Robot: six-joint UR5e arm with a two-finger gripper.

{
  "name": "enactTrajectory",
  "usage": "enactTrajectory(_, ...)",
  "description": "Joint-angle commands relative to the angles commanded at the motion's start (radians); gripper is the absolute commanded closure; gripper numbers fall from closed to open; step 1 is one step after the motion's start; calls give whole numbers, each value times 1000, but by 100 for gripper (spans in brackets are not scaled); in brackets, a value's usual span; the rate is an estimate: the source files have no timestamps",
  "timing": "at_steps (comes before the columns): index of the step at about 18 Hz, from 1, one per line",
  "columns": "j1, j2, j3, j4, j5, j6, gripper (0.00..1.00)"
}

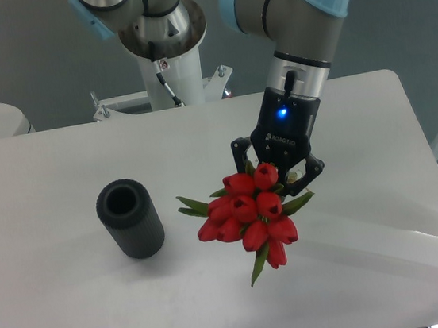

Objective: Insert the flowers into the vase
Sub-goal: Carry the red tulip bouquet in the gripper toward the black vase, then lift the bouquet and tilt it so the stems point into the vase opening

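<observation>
Camera: flowers (pixel 248 219) in fingers (pixel 243 154), buds toward the viewer, tilted.

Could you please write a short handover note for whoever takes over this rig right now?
Tool: shut on the flowers, holding the bunch above the table.
Vase: upright on the table, to the camera-left of the bunch, mouth open and empty.
Done: flowers picked up.
Left: carry the bunch over the vase, lower the stems into its mouth, release.

Bright, even overhead light; soft shadows, faint glare on the white table (pixel 419 227); sharp focus.
</observation>
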Motion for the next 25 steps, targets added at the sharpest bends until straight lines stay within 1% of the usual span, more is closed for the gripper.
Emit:
enactTrajectory(2,0,0,-6,3,-2,-2,78)
enactTrajectory(6,-2,2,2,0,-3,-14,78)
enactTrajectory(11,-17,5,6,3,-3,-86,78)
enactTrajectory(12,-20,14,6,3,-3,-98,78)
enactTrajectory(17,-63,25,6,14,-6,-155,78)
enactTrajectory(22,-109,25,9,14,-80,-176,78)
enactTrajectory(25,-112,26,0,15,-182,-193,78)
